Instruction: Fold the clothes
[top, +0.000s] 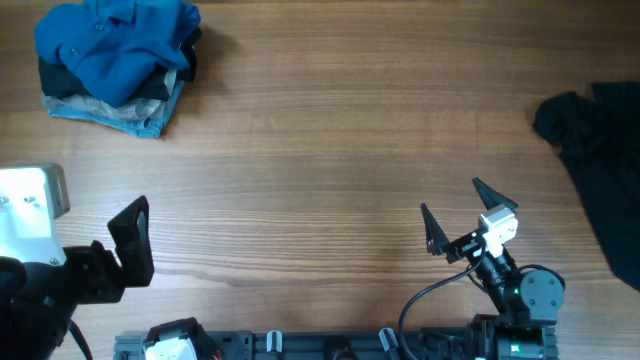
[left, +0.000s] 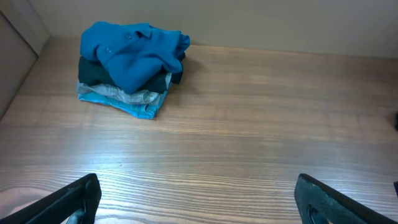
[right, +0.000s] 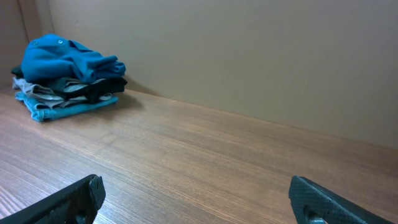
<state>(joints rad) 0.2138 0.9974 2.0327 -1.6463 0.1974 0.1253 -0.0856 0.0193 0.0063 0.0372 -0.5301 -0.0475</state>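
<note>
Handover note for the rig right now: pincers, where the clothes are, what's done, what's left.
Left pincer: open, empty.
Right pincer: open, empty.
Stack of clothes, blue shirt on top, in the far left corner: looks done, though loosely folded.
Dark garment lies crumpled at the right edge, partly out of view: still to fold.

Clothes pile (top: 118, 62) sits on the table (top: 320, 150), well ahead and left of the left gripper (left: 199, 205) fingers. It's farther ahead-left of the right gripper (top: 452, 198) fingers, just before the wall (right: 249, 56). Loose garment (top: 605, 160) lies right of the right fingers, at the table edge.
</note>
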